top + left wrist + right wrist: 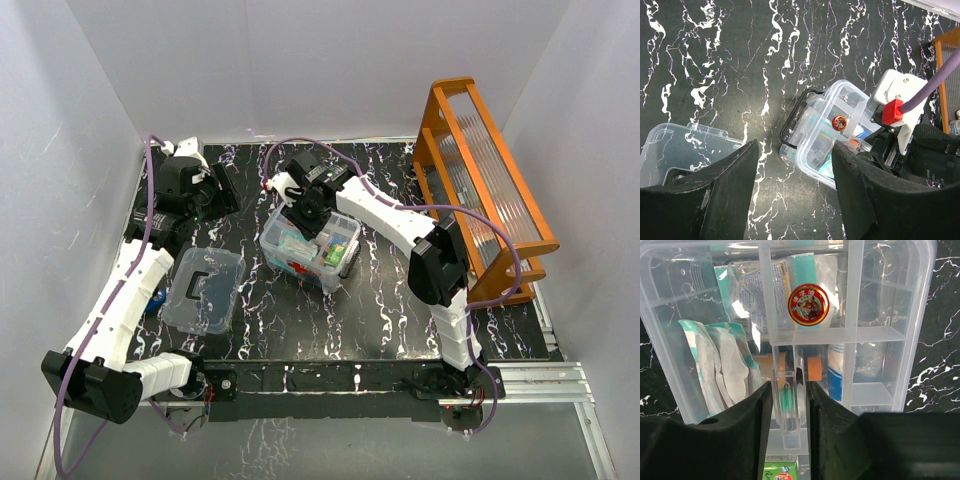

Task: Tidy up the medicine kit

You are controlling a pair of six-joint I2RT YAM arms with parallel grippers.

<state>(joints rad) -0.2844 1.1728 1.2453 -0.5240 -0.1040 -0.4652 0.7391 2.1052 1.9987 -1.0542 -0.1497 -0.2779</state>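
Grip first: the right gripper (789,390) is opening around the upright centre tab of the clear divided tray (855,335). The tray sits in the medicine kit box (300,262) at mid-table. Whether the tray is going in or coming out cannot be told. Either way, I judge a pinch should sit square on the tab and travel be straight and level, so the round red-and-gold tin (809,298) in a middle compartment does not slide. Under the tray lie teal-edged packets (715,365), an orange tape roll (815,369) and a green carton (777,471). The left gripper (795,150) hangs spread wide, holding nothing, at far left. The lid (205,290) lies flat at near left, apart from the box.
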